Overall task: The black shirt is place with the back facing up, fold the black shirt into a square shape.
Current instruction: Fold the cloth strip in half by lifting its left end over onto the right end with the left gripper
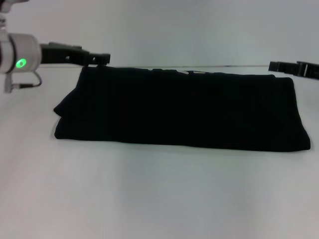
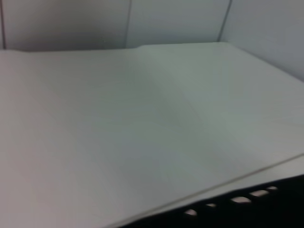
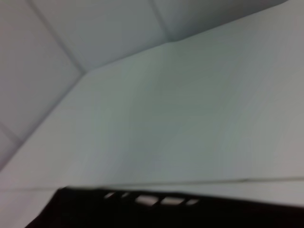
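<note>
You have a plain white table (image 1: 159, 199) in front of you, with a pale wall behind it. The black shirt (image 1: 179, 109) lies across the table's middle, folded into a long band, a strip of white print at its far edge. Your left gripper (image 1: 102, 59) reaches in level to the far left corner; your right gripper (image 1: 279, 66) sits by the far right corner. You cannot tell either one's jaw state.

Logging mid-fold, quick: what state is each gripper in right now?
Left gripper: at the black shirt's far left corner; cannot tell.
Right gripper: at its far right corner; cannot tell.
</note>
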